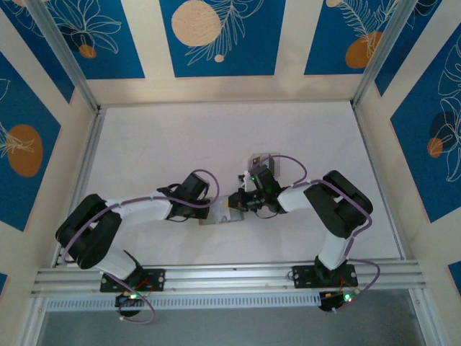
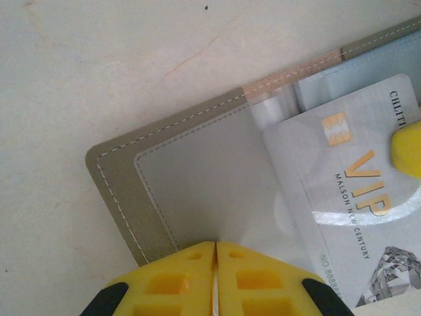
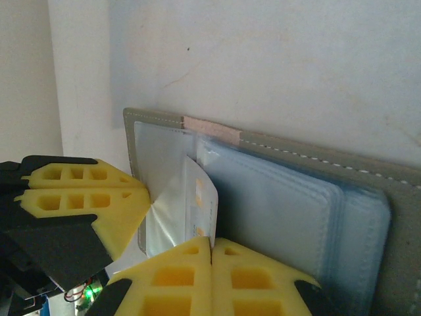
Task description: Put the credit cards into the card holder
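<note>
The card holder (image 1: 215, 216) lies open on the white table between the two arms. Its grey stitched cover (image 2: 125, 191) and bluish clear sleeves (image 3: 289, 210) face up. My left gripper (image 2: 216, 245) is shut on the near edge of one clear sleeve and shows as yellow fingers (image 3: 85, 204) in the right wrist view. A pale grey credit card (image 2: 348, 197) marked VIP sits partly inside that sleeve. My right gripper (image 3: 212, 242) is shut on the card's edge (image 3: 202, 197), and one of its yellow fingertips (image 2: 408, 148) rests on the card.
A flat grey rectangle (image 1: 266, 159) lies on the table just behind the right wrist, partly hidden by it. Aluminium rails (image 1: 216, 277) border the table at the front and sides. Purple cables loop around both arms.
</note>
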Robot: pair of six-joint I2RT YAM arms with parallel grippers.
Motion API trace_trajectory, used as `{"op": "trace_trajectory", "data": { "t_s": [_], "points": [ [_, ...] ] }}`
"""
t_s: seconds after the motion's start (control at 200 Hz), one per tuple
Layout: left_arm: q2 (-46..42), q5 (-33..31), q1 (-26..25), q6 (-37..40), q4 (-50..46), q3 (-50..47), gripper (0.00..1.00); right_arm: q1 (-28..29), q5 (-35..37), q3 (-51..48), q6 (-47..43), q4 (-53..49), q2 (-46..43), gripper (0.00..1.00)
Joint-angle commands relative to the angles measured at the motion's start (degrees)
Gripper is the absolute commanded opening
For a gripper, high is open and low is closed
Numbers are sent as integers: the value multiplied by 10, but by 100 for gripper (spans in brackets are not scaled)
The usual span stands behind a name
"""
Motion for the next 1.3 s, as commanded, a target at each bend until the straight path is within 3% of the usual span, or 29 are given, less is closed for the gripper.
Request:
{"op": "trace_trajectory", "data": {
  "t_s": [0.0,0.48,0.815,1.295],
  "points": [
    [30,-12,-5,7,-35,-9,8,5,-25,9,-26,-69,31,0],
    [35,-11,-4,10,-37,-10,8,-26,-105,66,-52,-41,91,0],
    [26,-25,-3,9,-45,-10,8,-9,-126,45,-65,-48,40,0],
    [11,-24,-3,21,-55,-12,9,-7,-172,44,-62,-3,54,0]
  ]
}}
